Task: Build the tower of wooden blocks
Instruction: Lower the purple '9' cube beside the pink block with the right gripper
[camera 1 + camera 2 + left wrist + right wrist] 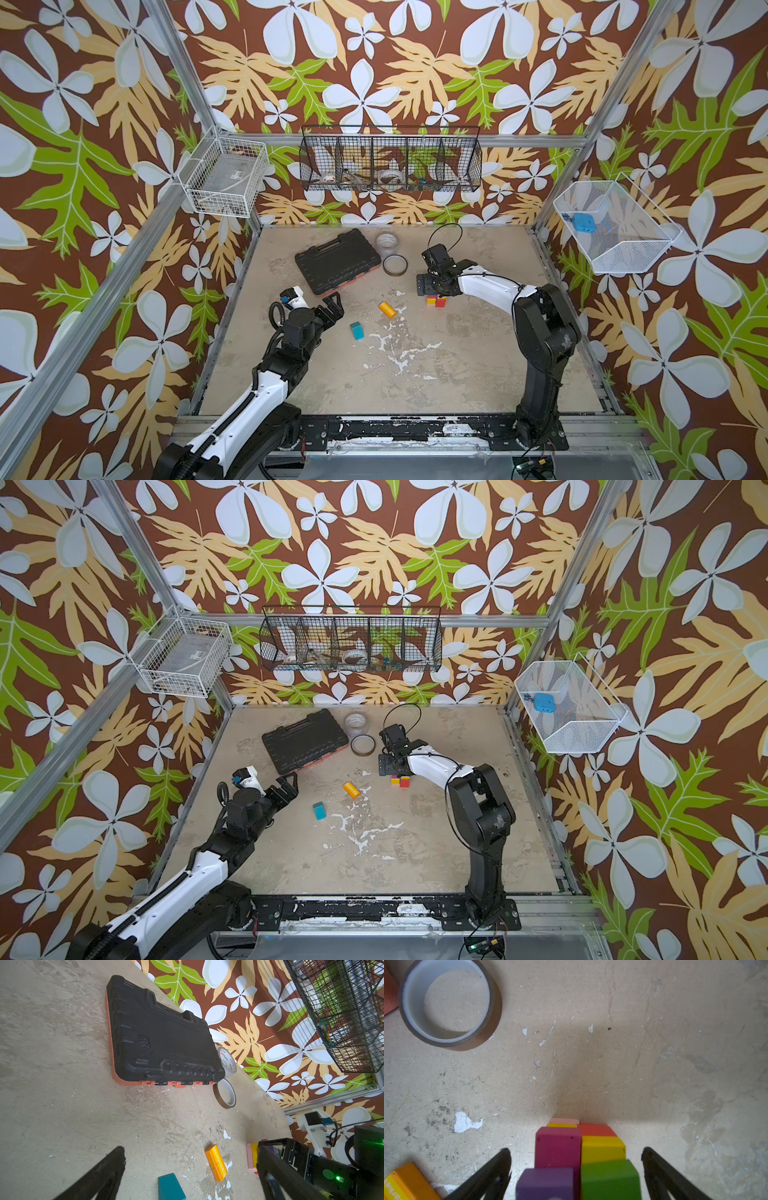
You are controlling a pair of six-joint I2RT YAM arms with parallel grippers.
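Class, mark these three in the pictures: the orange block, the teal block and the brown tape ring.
orange block [217, 1163]: left wrist view, on its lettered face.
teal block [356, 331]: in a top view, on its middle.
brown tape ring [413, 1005]: right wrist view, on its pale inner wall.

The left arm comes up from the near left corner and leans in toward the middle. Its left pincer is held well above the table and turned partway onto its side, with its two black fingers spread wide apart and not squeezing anything. The right arm stands up tall from the near right corner, bends at the elbow and stretches its white part toward the far middle, where the wrist tips the right pincer to point down at a slant, its fingers spread wide too and not pressing on anything.
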